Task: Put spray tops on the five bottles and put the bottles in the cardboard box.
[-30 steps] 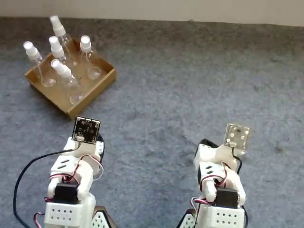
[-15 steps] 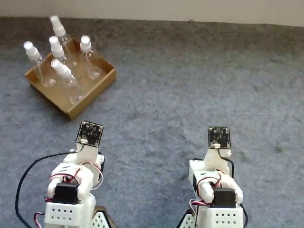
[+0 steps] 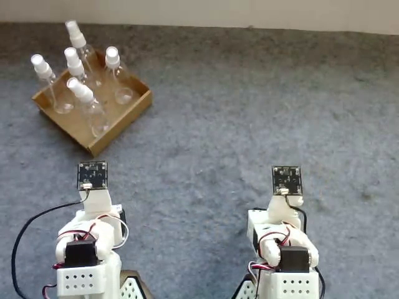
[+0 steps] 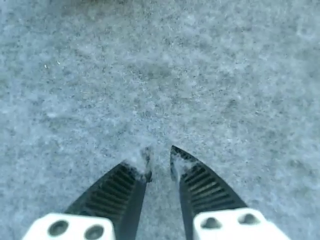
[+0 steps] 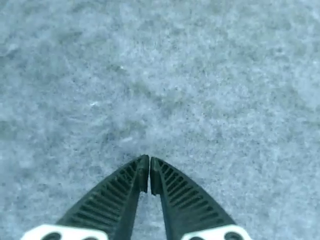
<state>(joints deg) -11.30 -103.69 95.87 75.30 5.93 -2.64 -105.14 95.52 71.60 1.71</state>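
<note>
The cardboard box (image 3: 122, 127) sits on the grey carpet at the far left. Several clear bottles (image 3: 92, 109) with white spray tops (image 3: 77, 87) stand inside it. Both arms are folded back near the front edge, well away from the box. The left arm (image 3: 87, 229) is at the front left; its gripper (image 4: 160, 164) hangs just over bare carpet, fingers a narrow gap apart and holding nothing. The right arm (image 3: 284, 232) is at the front right; its gripper (image 5: 149, 173) is shut over bare carpet, with its tips touching and nothing between them.
Grey carpet (image 3: 249, 106) covers the whole table between the arms and the box and out to the right. A black cable (image 3: 25, 237) loops beside the left arm's base. A pale wall strip runs along the far edge.
The left arm has drawn back and swung left, away from the box. The right arm drew back and straightened a second ago and has since stayed still.
</note>
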